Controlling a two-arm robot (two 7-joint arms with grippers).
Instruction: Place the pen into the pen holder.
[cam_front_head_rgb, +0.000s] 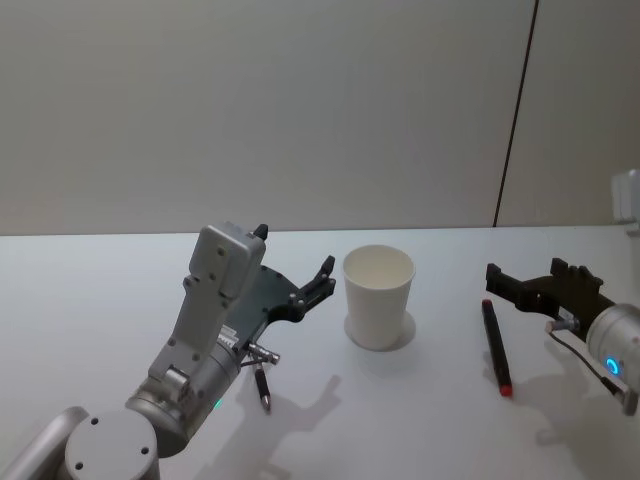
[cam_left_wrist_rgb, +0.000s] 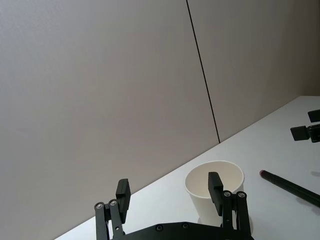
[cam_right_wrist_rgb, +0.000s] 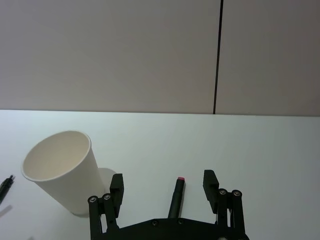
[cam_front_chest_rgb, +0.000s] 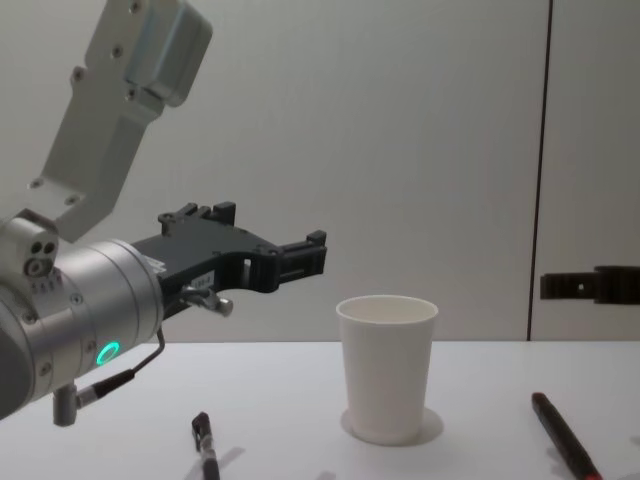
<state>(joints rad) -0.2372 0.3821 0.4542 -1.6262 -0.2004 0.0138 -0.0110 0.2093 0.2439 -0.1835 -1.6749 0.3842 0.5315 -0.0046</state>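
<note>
The pen holder (cam_front_head_rgb: 378, 296) is a white paper cup standing upright at mid-table, also in the chest view (cam_front_chest_rgb: 387, 365). A black pen with a red end (cam_front_head_rgb: 495, 346) lies flat to its right. My right gripper (cam_front_head_rgb: 525, 276) hovers open high above that pen; in the right wrist view the pen (cam_right_wrist_rgb: 176, 199) lies below and between the fingers of the gripper (cam_right_wrist_rgb: 163, 183). A second black pen (cam_front_head_rgb: 262, 385) lies under my left arm. My left gripper (cam_front_head_rgb: 295, 252) is raised and open, empty, left of the cup (cam_left_wrist_rgb: 233, 176).
The white table (cam_front_head_rgb: 90, 300) runs back to a plain grey wall with a dark vertical seam (cam_front_head_rgb: 515, 120). Bare tabletop lies left of and in front of the cup.
</note>
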